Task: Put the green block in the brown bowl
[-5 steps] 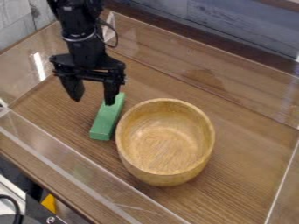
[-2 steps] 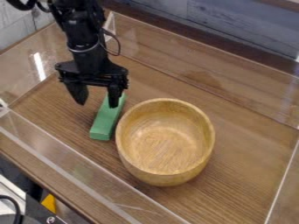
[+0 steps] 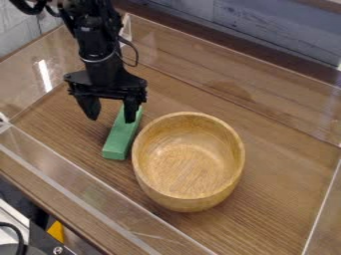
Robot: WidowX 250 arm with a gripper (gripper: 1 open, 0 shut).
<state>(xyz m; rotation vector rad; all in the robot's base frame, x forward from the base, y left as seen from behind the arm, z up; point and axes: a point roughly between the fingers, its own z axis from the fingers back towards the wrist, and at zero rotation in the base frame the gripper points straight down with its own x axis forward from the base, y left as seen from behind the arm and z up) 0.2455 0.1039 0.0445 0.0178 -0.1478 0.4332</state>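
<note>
The green block (image 3: 120,138) lies flat on the wooden table, its long side running away from me, just left of the brown bowl (image 3: 189,159). The bowl is round, light wood, thick-walled and has nothing in it. My gripper (image 3: 111,107) points straight down over the block's far end. It is open, with one dark finger (image 3: 88,104) to the left and the other over that end. The fingertips hover close above the table. I cannot tell whether they touch the block.
Clear plastic walls (image 3: 80,184) ring the table, with a low one along the near edge. A cable runs down the black arm (image 3: 91,35). Bare wood stretches behind and to the right of the bowl.
The gripper has sunk a little and shifted slightly toward the block's far end. Block and bowl have not moved.
</note>
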